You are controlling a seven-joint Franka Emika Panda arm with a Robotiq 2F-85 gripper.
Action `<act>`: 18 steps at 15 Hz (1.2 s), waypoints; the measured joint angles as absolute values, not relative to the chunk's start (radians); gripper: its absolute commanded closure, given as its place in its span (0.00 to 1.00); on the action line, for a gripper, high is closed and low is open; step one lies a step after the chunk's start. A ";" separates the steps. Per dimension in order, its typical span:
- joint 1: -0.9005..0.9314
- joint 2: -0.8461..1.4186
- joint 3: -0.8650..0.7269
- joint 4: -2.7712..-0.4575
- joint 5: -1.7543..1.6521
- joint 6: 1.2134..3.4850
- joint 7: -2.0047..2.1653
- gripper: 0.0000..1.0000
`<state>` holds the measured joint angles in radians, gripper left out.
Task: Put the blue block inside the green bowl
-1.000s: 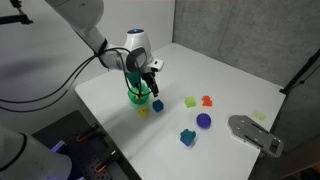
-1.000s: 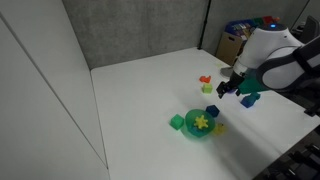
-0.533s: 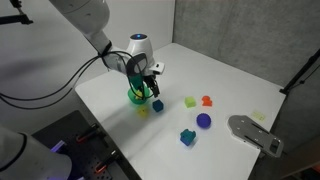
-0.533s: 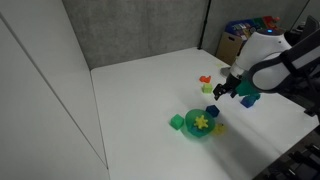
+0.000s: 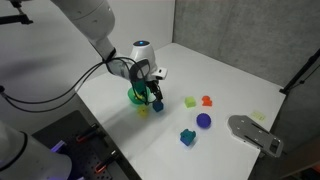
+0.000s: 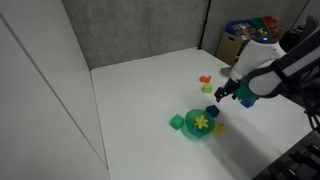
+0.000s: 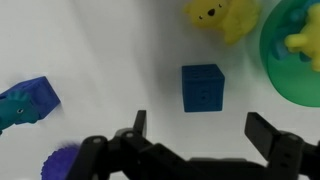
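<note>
The blue block (image 7: 203,87) sits on the white table, just ahead of my gripper (image 7: 200,130) in the wrist view. The jaws are wide open and empty, one to each side of the block's line. In both exterior views the gripper (image 5: 152,90) (image 6: 222,95) hovers just above the blue block (image 5: 157,105) (image 6: 211,111). The green bowl (image 5: 135,97) (image 6: 203,125) stands right beside the block and holds a yellow piece. Its rim shows at the right edge of the wrist view (image 7: 300,60).
A yellow toy (image 7: 225,18) lies by the bowl. A blue block (image 7: 25,103) (image 5: 187,137) with a teal toy on it and a purple ball (image 5: 203,120) lie further off, with a yellow-green block (image 5: 189,101) and an orange piece (image 5: 207,100). A green block (image 6: 177,122) sits beside the bowl. A grey object (image 5: 255,135) lies near the table edge.
My gripper has moved down and a little sideways toward the blue block. The objects on the table have not moved.
</note>
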<state>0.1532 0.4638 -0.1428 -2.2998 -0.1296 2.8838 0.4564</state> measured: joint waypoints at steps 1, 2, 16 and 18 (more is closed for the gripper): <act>0.153 0.484 -0.146 -2.291 -0.129 2.901 0.450 0.00; 0.153 0.505 -0.148 -2.282 -0.127 2.919 0.443 0.00; 0.158 0.766 -0.118 -2.104 -0.016 3.008 0.334 0.25; 0.163 0.788 -0.123 -2.088 -0.016 3.019 0.333 0.34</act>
